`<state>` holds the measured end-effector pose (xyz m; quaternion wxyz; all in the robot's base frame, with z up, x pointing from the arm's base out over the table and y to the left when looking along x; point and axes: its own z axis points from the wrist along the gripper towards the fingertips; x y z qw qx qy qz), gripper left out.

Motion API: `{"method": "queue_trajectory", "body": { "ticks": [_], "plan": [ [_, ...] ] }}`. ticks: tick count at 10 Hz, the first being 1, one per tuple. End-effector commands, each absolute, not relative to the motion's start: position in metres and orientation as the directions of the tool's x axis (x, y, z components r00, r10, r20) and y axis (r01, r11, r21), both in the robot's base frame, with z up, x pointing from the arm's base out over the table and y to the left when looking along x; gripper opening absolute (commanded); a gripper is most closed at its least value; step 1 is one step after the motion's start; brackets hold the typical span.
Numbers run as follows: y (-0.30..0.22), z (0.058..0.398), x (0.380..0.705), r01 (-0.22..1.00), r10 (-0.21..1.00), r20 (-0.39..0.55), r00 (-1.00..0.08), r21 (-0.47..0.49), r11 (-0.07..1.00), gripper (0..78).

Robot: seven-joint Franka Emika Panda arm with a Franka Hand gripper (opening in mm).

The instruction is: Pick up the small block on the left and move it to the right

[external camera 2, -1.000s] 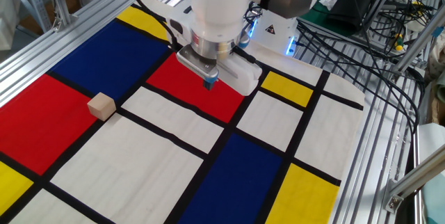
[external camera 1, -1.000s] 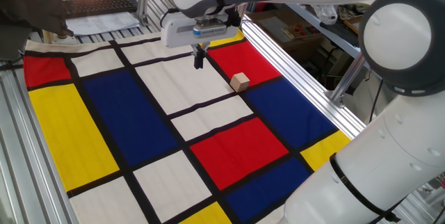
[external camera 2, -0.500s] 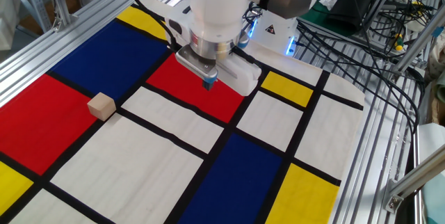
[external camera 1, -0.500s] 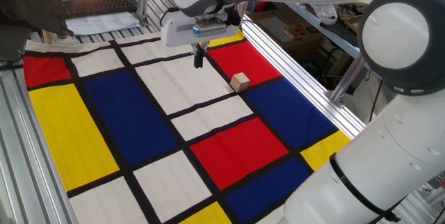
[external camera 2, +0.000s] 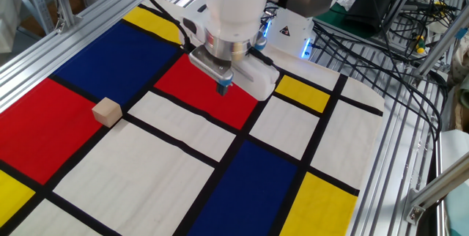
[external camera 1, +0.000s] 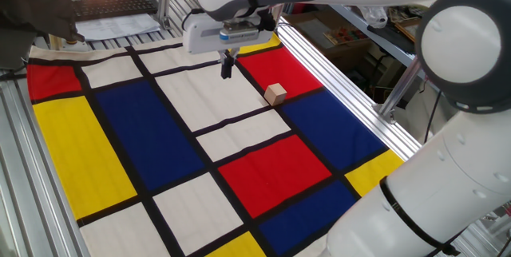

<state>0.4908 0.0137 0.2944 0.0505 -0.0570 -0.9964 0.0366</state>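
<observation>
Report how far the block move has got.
Nothing looks done so far: the block sits untouched on the cloth, at the edge of a red panel. In hand: the hand hangs above the cloth, well apart from the block, its fingers close together and holding nothing. Left to do: bring the hand over the block, open, lower, grip, lift, carry it to the right and set it down.

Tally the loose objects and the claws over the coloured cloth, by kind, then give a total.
Small wooden block: 1
Claw: 1
Total: 2
</observation>
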Motion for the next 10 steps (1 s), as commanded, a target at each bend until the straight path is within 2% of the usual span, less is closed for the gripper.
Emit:
{"method": "queue_trajectory", "body": {
  "ticks": [1, 3, 6, 8, 10],
  "plan": [
    [0.006, 0.301, 0.511, 0.077, 0.081, 0.082, -0.993, -0.049, 0.996, 0.0],
    [-0.030, 0.296, 0.545, 0.021, 0.024, 0.081, -0.996, -0.036, 0.999, 0.0],
    [-0.136, 0.287, 0.594, -0.048, -0.047, 0.144, -0.988, -0.001, 0.999, 0.0],
    [-0.169, 0.287, 0.597, -0.045, -0.043, 0.145, -0.989, -0.010, 0.999, 0.0],
    [-0.197, 0.273, 0.589, -0.064, -0.059, 0.125, -0.990, -0.033, 0.997, 0.0]
  ]
}}
